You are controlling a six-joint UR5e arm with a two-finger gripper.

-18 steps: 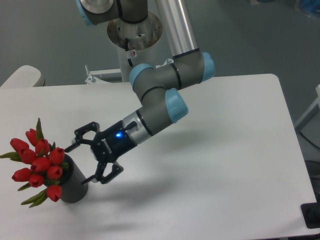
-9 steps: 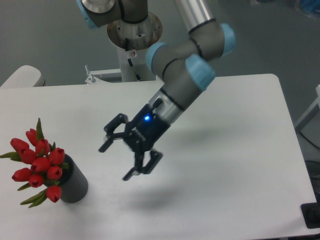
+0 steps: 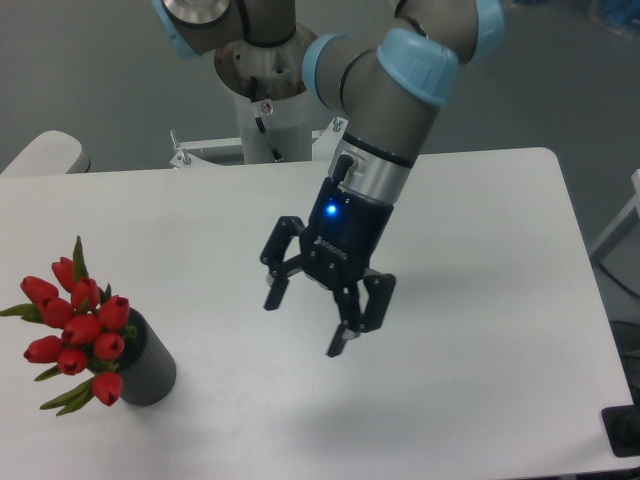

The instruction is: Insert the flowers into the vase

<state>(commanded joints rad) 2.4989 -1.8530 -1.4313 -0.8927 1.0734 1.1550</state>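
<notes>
One arm was all you had in view, reaching down from its mount at the top of the picture, and its gripper (image 3: 308, 322) hung above the middle of the white table (image 3: 480, 300) with a blue light glowing on its body. Its two black fingers (image 3: 353, 322) were spread wide apart and pointed down toward the tabletop, with nothing between them. You could see a faint shadow of it on the table below and to the right.

The flowers (image 3: 76, 325) stood in the vase (image 3: 148, 368) near the front left corner of the table, well apart from the gripper. The red buds crowded together over the top of the vase and leaned out to the left, so that they covered its opening; a few green leaves poked out at the top, the left and the lower left of the bunch. You could not see the stems, which were probably down inside the vase. The vase itself was dark grey and stood upright on the table.

Behind the table's far left edge you had a pale rounded object (image 3: 45, 153), too cut off to name.
</notes>
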